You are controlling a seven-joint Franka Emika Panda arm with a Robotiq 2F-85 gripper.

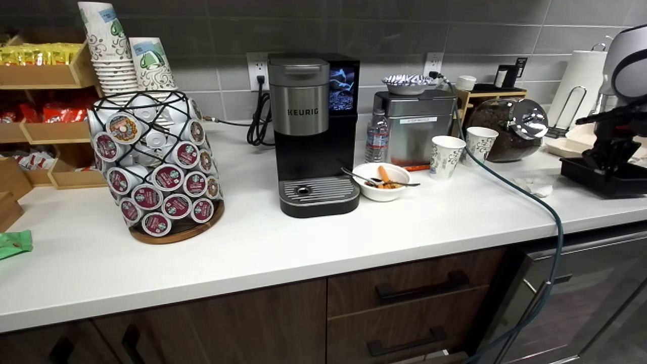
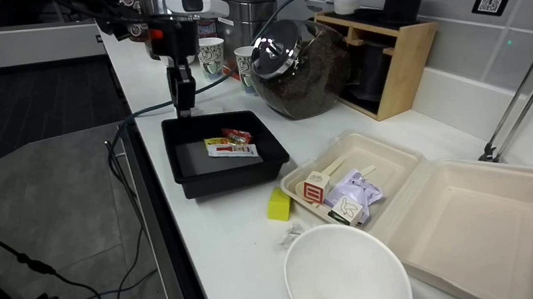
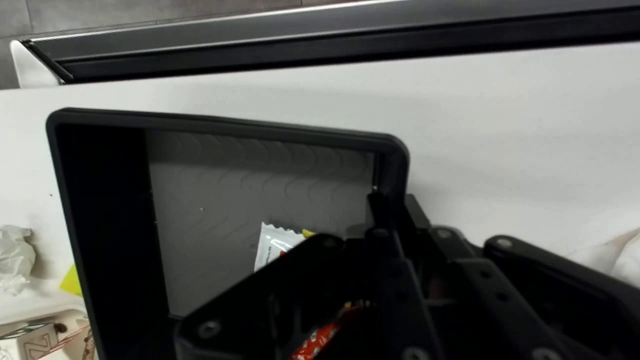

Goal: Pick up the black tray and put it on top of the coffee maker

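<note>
The gripper (image 3: 396, 204) has its fingers clamped on the tray (image 2: 232, 179), one inside its wall, one outside. The tray holds packets (image 2: 234, 150) and is near the jar (image 2: 313, 75); well beyond the jar stands the coffee maker (image 1: 313, 149).

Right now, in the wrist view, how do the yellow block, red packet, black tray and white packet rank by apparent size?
1. black tray
2. white packet and red packet: too close to rank; the gripper hides parts of both
3. yellow block
</note>
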